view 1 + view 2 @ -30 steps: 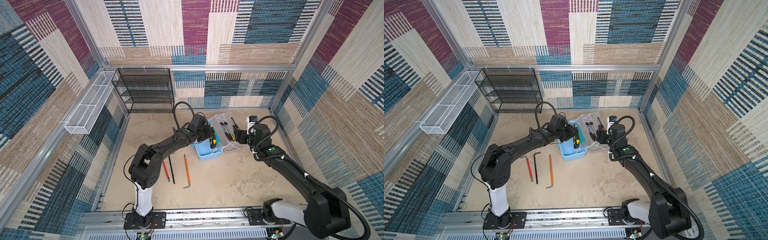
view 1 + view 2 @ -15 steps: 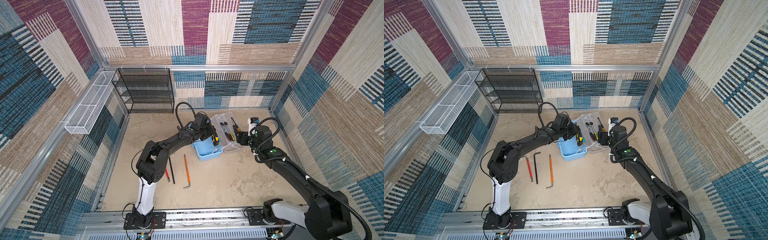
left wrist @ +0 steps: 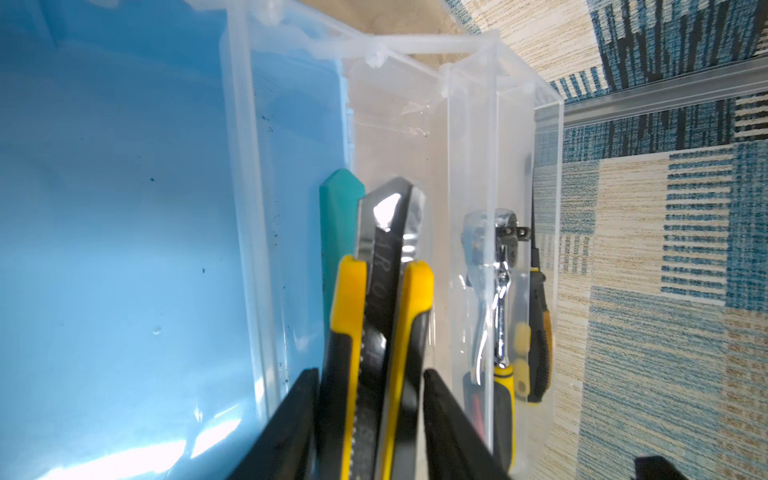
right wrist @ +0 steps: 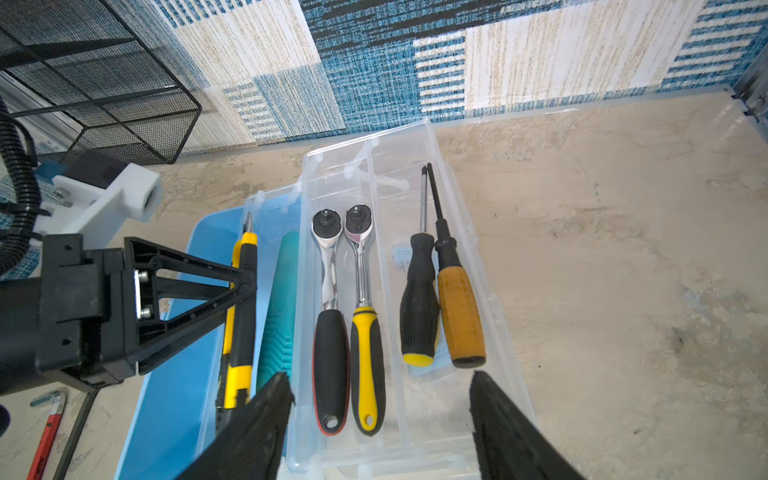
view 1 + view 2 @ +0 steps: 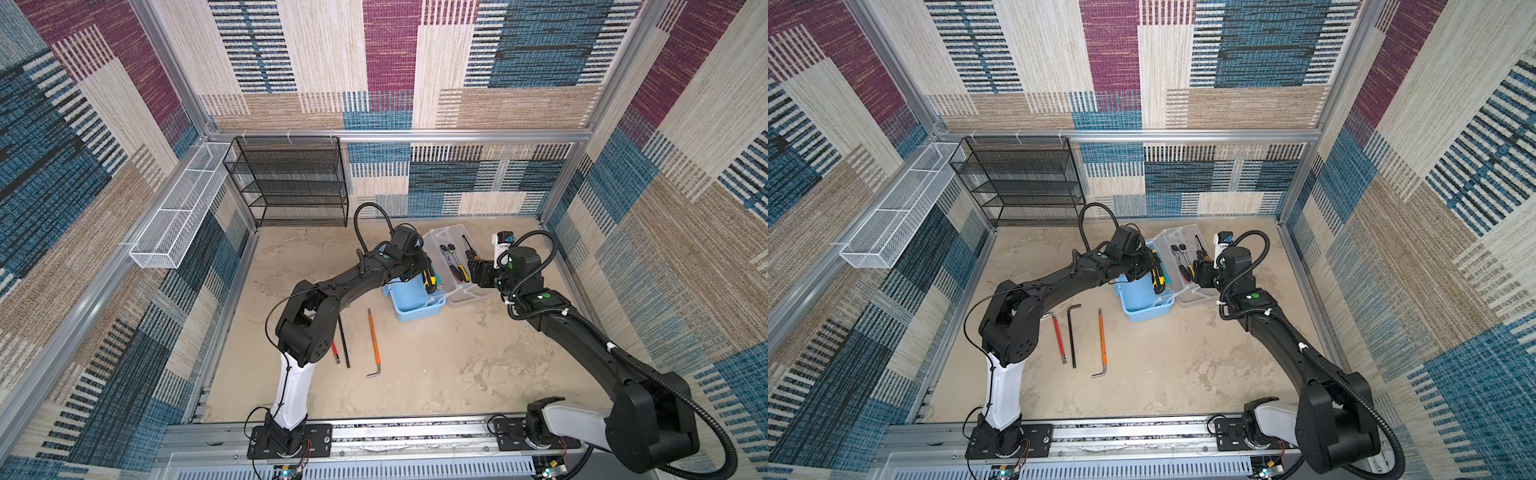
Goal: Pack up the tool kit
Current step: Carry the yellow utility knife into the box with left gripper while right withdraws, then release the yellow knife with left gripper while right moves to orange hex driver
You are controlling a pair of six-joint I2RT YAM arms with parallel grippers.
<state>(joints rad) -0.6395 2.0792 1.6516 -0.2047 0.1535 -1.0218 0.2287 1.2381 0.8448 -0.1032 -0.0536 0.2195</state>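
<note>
- Two grippers show. The left gripper (image 3: 370, 374) reaches over the toolbox (image 5: 411, 309), with a finger on each side of the yellow knife (image 3: 386, 291). I cannot tell whether they press it or merely flank it.
- Two knives: the yellow knife runs alongside the teal knife (image 4: 280, 311), which lies in the narrow clear strip along the toolbox's edge.
- The right gripper (image 4: 378, 378) hovers over the near end of the lid (image 4: 415, 415), its jaws spread wide with nothing between them.
- Two ratchets (image 4: 330, 291) lie side by side in one lid compartment, heads toward the back wall. One has a black handle, the other a yellow one.
- Two screwdrivers (image 4: 419, 299) lie in the next compartment, touching. One handle is black, the other orange.
- One toolbox, light blue and open, sits on the floor (image 5: 436, 365) between the arms. Its clear lid lies open just beside it, on the right gripper's side.
- Three hex keys (image 5: 1072, 336) lie on the floor near the left arm, apart from the toolbox. They are red, black and orange, and roughly parallel.
- One black rack (image 5: 291, 183) stands against the back wall, and one white basket (image 5: 178, 220) hangs on the left wall.
</note>
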